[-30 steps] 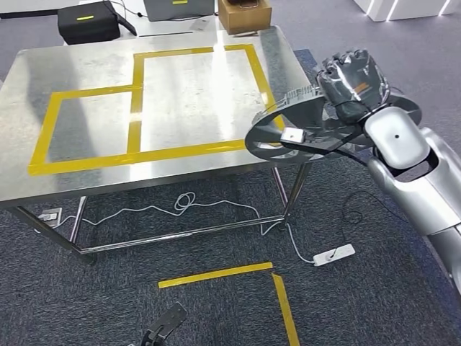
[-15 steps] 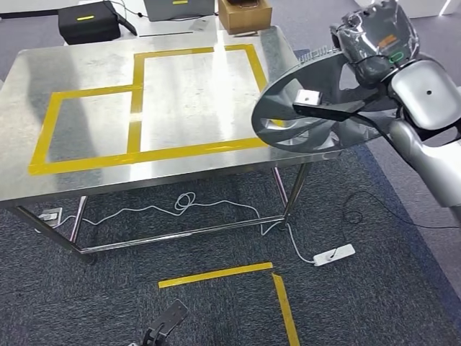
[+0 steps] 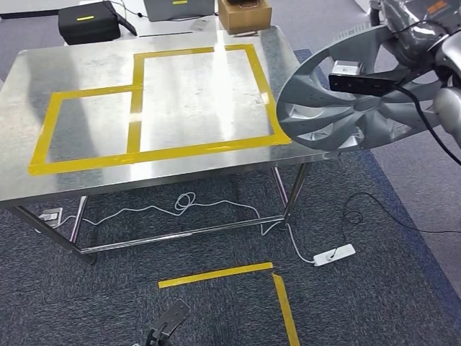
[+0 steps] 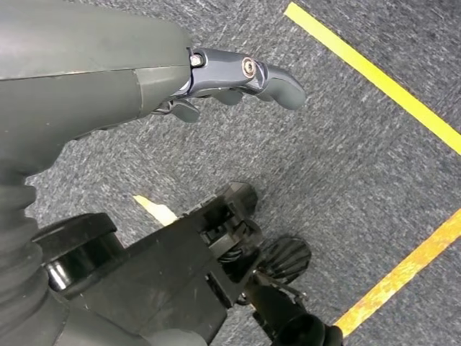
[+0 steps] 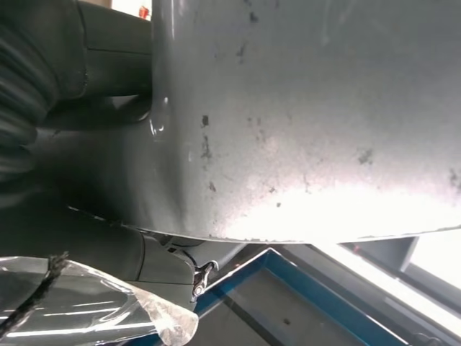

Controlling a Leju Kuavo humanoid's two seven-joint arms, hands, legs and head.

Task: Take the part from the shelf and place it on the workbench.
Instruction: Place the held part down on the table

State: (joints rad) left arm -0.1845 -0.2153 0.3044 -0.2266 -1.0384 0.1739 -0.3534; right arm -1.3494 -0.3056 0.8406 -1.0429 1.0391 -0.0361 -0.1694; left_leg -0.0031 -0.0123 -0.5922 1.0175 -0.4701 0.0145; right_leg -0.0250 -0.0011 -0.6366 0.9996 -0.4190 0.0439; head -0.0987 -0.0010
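Grey spoked disc part [image 3: 348, 101] has risen and tilted since a second ago, right hand [image 3: 418, 29] grasping its rim beside the steel worktop [image 3: 179, 94]. Level it, lower inside yellow tape. Left hand [image 4: 239, 76] idle, fingers apart.

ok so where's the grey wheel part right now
In the head view the grey wheel part is held up by the right hand at the upper right, tilted, beside the steel workbench's right edge, not set down.
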